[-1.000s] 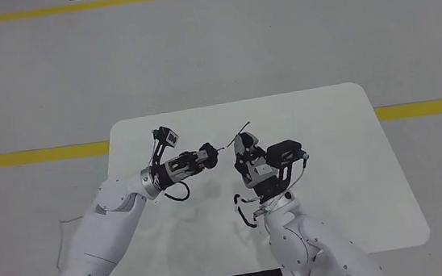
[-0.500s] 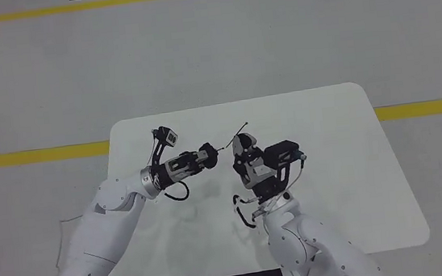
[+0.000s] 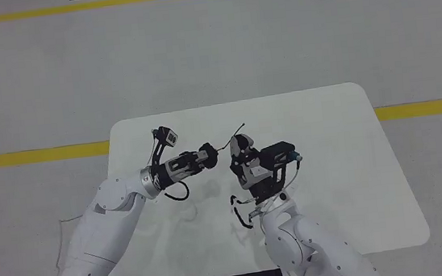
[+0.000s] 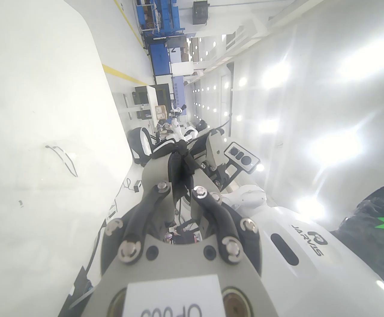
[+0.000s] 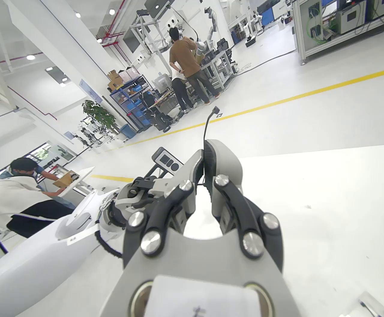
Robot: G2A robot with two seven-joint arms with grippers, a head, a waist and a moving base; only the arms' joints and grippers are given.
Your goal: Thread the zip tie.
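Observation:
A thin black zip tie (image 3: 237,132) is held in the air above the white table (image 3: 333,126) between both grippers. My right gripper (image 3: 240,146) is shut on its strap. In the right wrist view the strap rises from the closed fingertips (image 5: 210,150) and ends in the small square head (image 5: 216,110). My left gripper (image 3: 210,153) is close beside it, shut on the other end of the zip tie, with a short stretch of strap (image 3: 223,146) running between the two. In the left wrist view the dark pads (image 4: 180,168) are pressed together, and the right gripper (image 4: 210,144) stands just beyond them.
The table's far edge (image 3: 242,103) and rounded corners border grey floor with a yellow line (image 3: 36,155). A black cable loop (image 3: 240,214) hangs under the right arm. A thin dark line (image 4: 64,159) lies on the table surface in the left wrist view.
The right gripper and the zip tie's free end have shifted slightly toward the left gripper. The left arm has kept still.

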